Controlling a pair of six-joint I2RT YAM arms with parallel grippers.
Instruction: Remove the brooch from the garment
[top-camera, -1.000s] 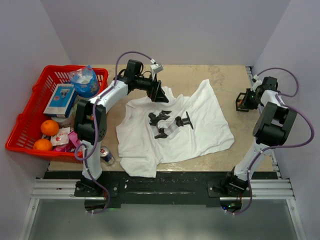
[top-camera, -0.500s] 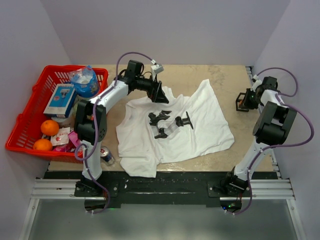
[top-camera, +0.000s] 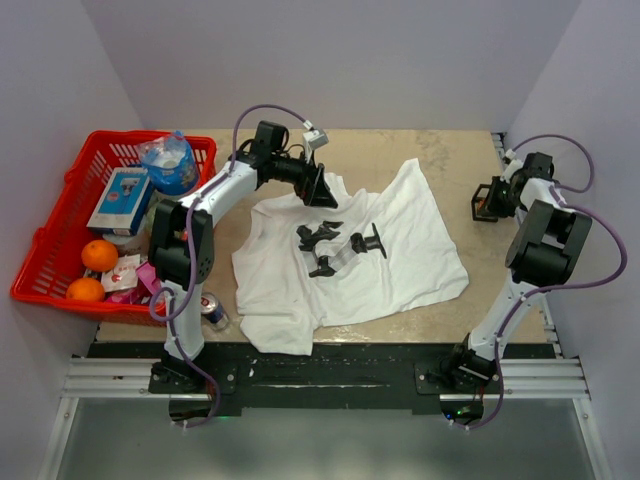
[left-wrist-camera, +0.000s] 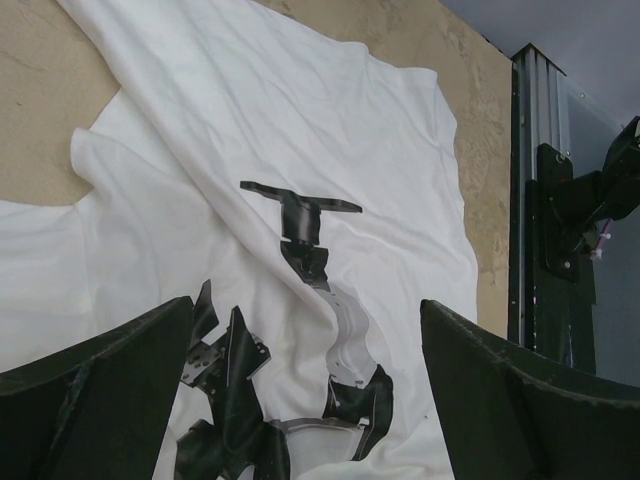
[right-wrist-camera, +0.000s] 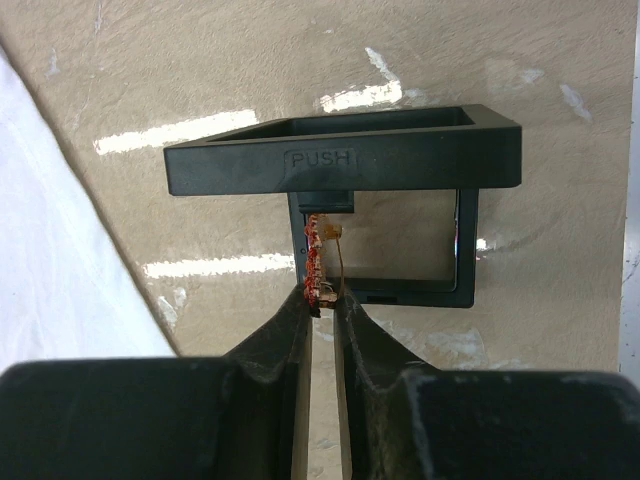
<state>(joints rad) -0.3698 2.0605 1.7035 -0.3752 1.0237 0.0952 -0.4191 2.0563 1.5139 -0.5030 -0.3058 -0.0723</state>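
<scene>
The white T-shirt (top-camera: 350, 250) with a black print lies spread on the table; it also fills the left wrist view (left-wrist-camera: 300, 150). My left gripper (top-camera: 322, 186) is open and empty, hovering over the shirt's far left edge near the collar. My right gripper (top-camera: 490, 200) is at the far right of the table, away from the shirt. In the right wrist view it (right-wrist-camera: 320, 295) is shut on the small red-and-tan brooch (right-wrist-camera: 318, 262), holding it upright just above a small black open box (right-wrist-camera: 345, 160) marked PUSH.
A red basket (top-camera: 45, 255) at the left holds two oranges, a bottle and boxes. A drink can (top-camera: 213, 312) stands by the left arm's base. The black box (top-camera: 484, 203) sits near the table's right edge.
</scene>
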